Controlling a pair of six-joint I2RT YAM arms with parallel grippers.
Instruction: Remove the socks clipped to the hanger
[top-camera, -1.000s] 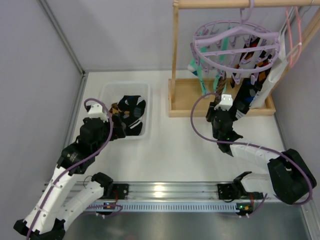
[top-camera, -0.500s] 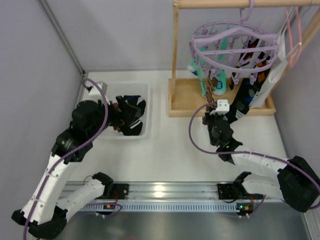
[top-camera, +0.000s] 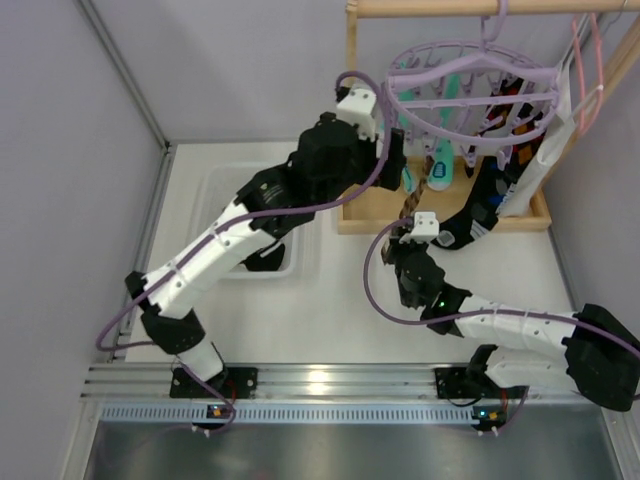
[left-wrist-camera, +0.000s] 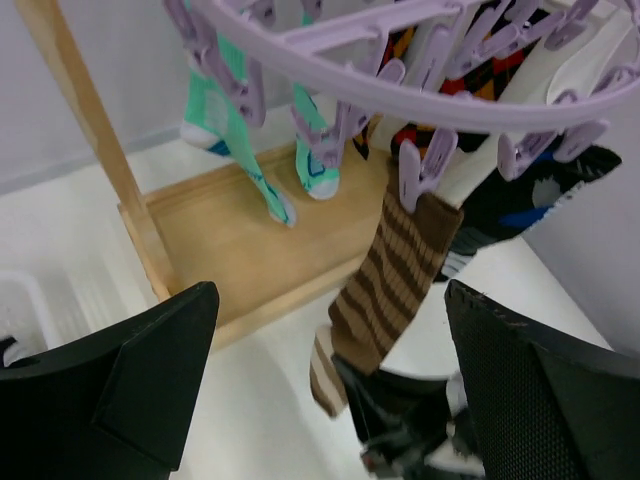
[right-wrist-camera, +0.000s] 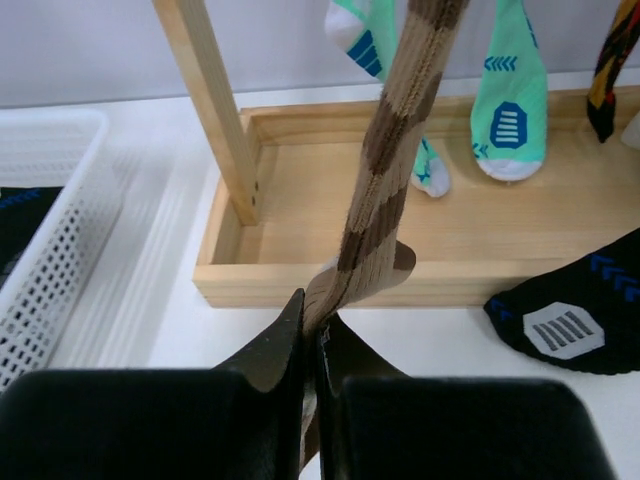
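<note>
The brown striped sock (left-wrist-camera: 392, 280) hangs from a lavender peg (left-wrist-camera: 418, 172) on the near rim of the hanger (top-camera: 470, 72), stretched taut down to the right gripper (right-wrist-camera: 312, 318), whose fingers are pinched shut on its toe end well above the table; the step in hand looks to be freeing this sock from its clip. To do it well, I would pull steadily down and towards the robot, in line with the sock's length, so the peg lets go without the ring swinging or tipping; a sideways jerk could drag the teal socks (left-wrist-camera: 240, 140) or rock the hanger on its hook. The left gripper (left-wrist-camera: 330, 300) hovers just below the ring with its fingers spread wide and nothing between them, well placed to steady the rim or squeeze the peg. The left arm reaches long and diagonally across the white basket (top-camera: 222, 182); the right arm lies low, wrist tilted up towards the wooden tray (right-wrist-camera: 300, 215).
</note>
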